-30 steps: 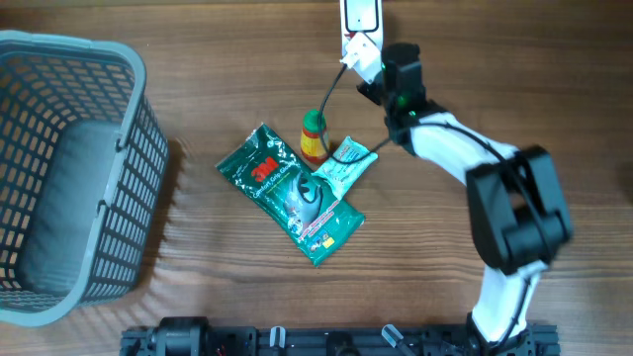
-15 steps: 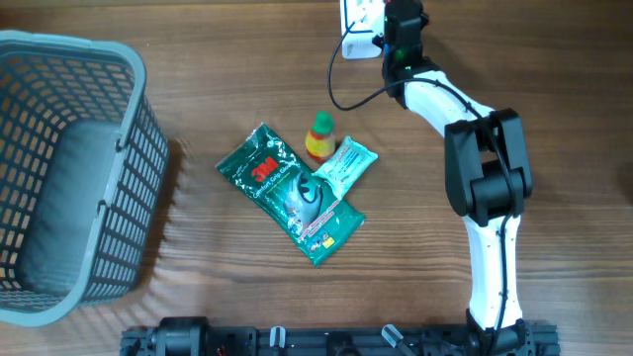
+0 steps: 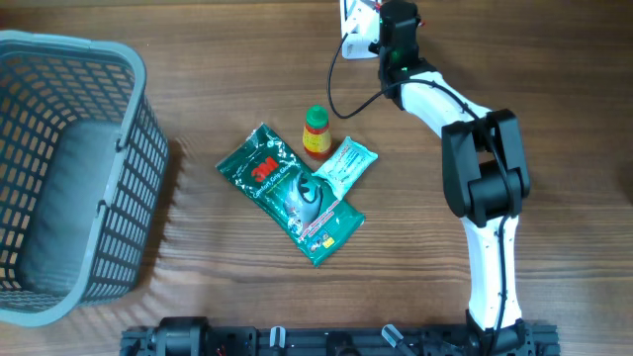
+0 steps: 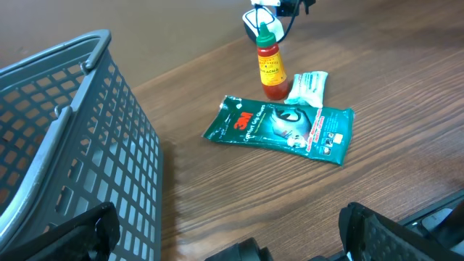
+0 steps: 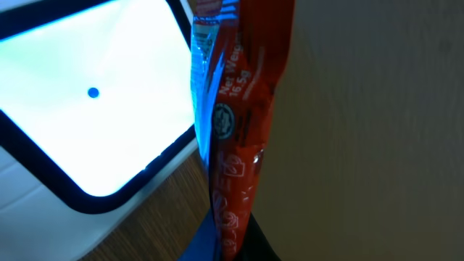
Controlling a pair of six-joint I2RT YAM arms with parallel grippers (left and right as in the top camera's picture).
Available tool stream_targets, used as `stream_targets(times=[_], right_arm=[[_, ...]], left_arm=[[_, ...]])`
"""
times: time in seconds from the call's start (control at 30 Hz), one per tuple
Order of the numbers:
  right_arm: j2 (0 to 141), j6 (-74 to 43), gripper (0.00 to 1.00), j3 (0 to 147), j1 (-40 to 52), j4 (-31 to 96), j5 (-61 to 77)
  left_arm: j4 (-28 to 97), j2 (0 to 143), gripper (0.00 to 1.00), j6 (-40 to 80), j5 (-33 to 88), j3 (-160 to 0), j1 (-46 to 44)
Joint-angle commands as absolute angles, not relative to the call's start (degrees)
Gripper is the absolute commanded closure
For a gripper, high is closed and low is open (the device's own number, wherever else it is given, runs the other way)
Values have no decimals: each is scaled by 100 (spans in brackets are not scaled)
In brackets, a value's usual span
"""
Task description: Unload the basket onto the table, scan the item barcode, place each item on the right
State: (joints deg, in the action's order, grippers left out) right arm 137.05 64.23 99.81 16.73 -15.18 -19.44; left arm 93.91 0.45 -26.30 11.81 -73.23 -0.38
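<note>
My right arm (image 3: 435,94) reaches fully to the table's far edge, its right gripper (image 3: 384,22) pinching a red snack packet (image 5: 243,130) edge-on beside the scanner's lit screen (image 5: 94,94). My left gripper (image 4: 232,239) is spread wide near the basket (image 4: 72,145).

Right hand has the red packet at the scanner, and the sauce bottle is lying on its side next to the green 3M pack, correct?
No: the sauce bottle stands upright, as the left wrist view shows. It is next to the green 3M pack, and the right hand holds the red packet at the scanner.
</note>
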Motion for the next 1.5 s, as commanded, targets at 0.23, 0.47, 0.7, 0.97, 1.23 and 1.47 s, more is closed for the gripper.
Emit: stream_targets(times=[0.23, 0.47, 0.7, 0.97, 1.23, 1.47], right_arm=[[12862, 5063, 96, 10108, 875, -838, -2742], [12617, 2886, 96, 10077, -1304, 1946, -3299], [12617, 1114, 95, 10038, -3321, 3063, -2370], [12475, 78, 0, 10042, -4091, 3411, -344], [11181, -1116, 0, 10060, -3218, 3435, 2858], [10844, -3743, 0, 10053, -1774, 5225, 4421]], left_arm=[[9376, 27, 0, -2661, 1168, -7323, -54], [9376, 27, 0, -2661, 1168, -7323, -54], [9376, 27, 0, -2661, 1168, -7323, -54], [9376, 27, 0, -2661, 1166, -7323, -54], [9376, 27, 0, -2661, 1168, -7323, -54], [9376, 27, 0, -2661, 1168, -7323, -54]])
